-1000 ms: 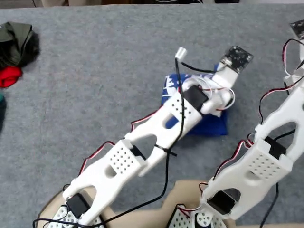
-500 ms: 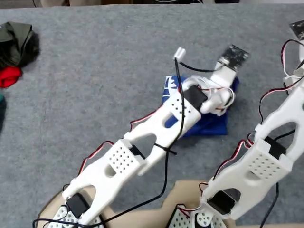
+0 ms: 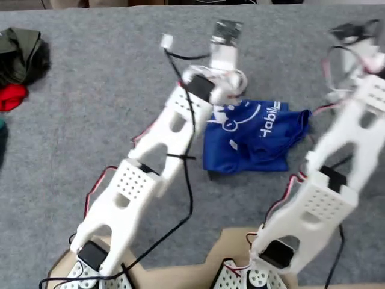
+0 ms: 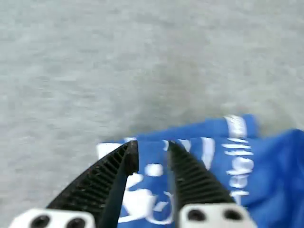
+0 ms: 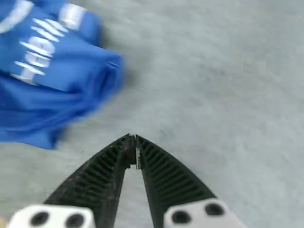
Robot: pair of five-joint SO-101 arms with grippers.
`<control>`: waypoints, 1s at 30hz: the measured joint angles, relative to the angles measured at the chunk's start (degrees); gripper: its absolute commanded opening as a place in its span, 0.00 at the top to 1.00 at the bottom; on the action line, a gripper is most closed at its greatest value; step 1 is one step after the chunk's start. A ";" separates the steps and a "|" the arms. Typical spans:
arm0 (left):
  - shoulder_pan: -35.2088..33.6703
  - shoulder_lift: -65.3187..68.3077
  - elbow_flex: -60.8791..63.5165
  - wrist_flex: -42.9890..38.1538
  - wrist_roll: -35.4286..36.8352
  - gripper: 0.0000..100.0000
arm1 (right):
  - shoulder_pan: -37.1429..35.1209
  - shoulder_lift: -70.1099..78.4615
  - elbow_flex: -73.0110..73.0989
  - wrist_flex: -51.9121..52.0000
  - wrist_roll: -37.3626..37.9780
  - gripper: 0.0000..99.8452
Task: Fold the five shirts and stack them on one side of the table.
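Blue printed cotton shirt, roughly folded, mid grey fabric-covered bench
High view: a dark green garment and a red garment lie far left, well away. Left wrist view: the left tool hangs narrowly spread, empty, over the shirt's edge; pinching 1 layer could undo the fold. Right wrist view: the right tool, pressed together, sits near the bunched corner.

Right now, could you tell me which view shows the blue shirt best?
The high view: the blue shirt lies almost wholly visible. The left wrist view catches a printed part, the right wrist view a bunched end.
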 measured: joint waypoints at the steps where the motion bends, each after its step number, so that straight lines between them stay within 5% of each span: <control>1: -0.53 0.70 0.62 0.00 0.00 0.96 | -1.67 0.00 1.41 0.00 -0.62 0.99; 16: -5.27 9.93 1.41 0.00 0.00 0.95 | -10.11 0.00 19.25 -12.31 -5.54 0.99; 22: -5.27 9.93 1.41 1.67 0.35 0.82 | -10.11 0.00 19.60 -13.71 -5.80 0.99; 30: -5.19 5.27 -3.16 7.74 5.19 0.81 | -10.11 2.64 19.60 -15.12 -5.80 0.99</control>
